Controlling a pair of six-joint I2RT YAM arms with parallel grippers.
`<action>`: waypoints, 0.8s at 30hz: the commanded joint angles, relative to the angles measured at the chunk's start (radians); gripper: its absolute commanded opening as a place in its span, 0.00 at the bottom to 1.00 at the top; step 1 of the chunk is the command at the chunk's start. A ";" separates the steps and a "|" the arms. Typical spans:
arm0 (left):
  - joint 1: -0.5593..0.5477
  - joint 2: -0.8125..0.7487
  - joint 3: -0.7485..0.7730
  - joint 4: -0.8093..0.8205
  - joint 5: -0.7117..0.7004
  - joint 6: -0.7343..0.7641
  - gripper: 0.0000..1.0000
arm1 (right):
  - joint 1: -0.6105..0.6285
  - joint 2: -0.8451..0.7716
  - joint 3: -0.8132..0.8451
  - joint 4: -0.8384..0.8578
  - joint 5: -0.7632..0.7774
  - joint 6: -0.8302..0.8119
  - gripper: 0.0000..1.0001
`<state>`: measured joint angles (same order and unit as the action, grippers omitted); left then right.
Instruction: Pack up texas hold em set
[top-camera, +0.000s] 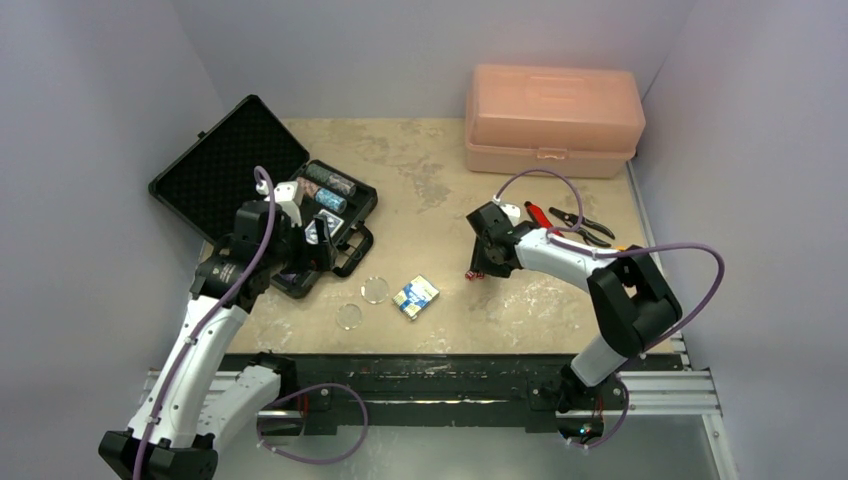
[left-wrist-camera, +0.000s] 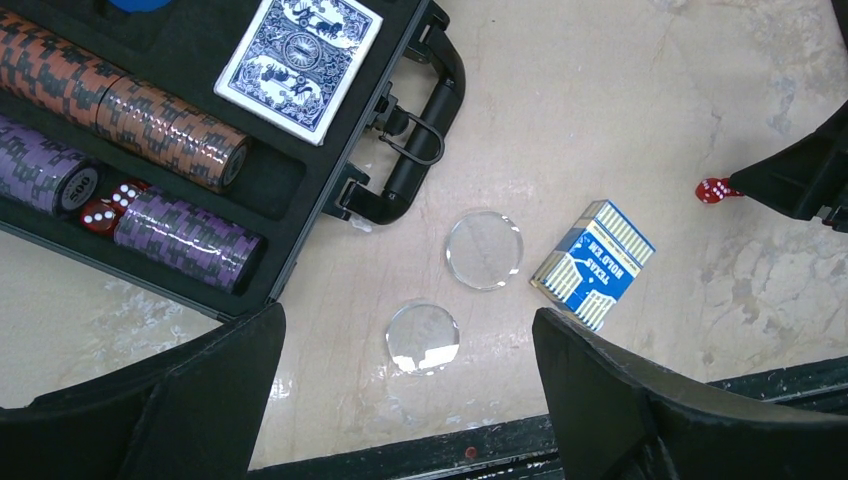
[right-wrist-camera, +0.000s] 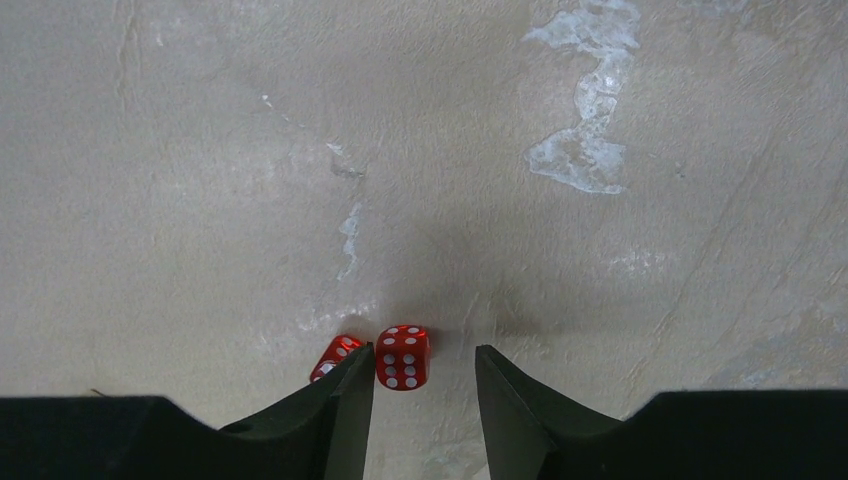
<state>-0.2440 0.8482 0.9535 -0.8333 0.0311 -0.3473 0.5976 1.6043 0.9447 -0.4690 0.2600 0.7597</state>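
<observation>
The black case (top-camera: 215, 165) lies open at the left, with chip rows (left-wrist-camera: 170, 130), a blue card deck (left-wrist-camera: 299, 64) and two red dice (left-wrist-camera: 108, 205) in its foam. On the table lie two clear discs (left-wrist-camera: 484, 249) (left-wrist-camera: 423, 337) and a second blue deck (left-wrist-camera: 593, 264). My left gripper (left-wrist-camera: 410, 400) hangs wide open above the case's handle side, holding nothing. My right gripper (right-wrist-camera: 425, 370) is down at the table, jaws partly closed around a red die (right-wrist-camera: 403, 357). That die touches the left finger, with a gap to the right finger. Another die (right-wrist-camera: 336, 357) lies just outside the left finger.
A pink plastic toolbox (top-camera: 553, 120) stands closed at the back right. Red-handled pliers (top-camera: 570, 222) lie behind the right arm. The case handle (left-wrist-camera: 420, 140) sticks out toward the discs. The table's black front rail (top-camera: 420, 370) runs close below the discs.
</observation>
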 joint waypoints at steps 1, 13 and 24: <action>-0.008 0.002 0.022 0.010 -0.006 0.011 0.94 | 0.007 0.008 -0.014 0.029 0.014 -0.005 0.45; -0.008 0.006 0.022 0.010 -0.006 0.011 0.94 | 0.007 0.027 -0.025 0.041 0.000 -0.011 0.36; -0.008 0.009 0.023 0.010 -0.007 0.011 0.94 | 0.006 0.012 0.015 -0.018 0.047 -0.032 0.00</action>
<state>-0.2451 0.8574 0.9535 -0.8333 0.0299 -0.3470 0.5976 1.6318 0.9260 -0.4496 0.2684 0.7414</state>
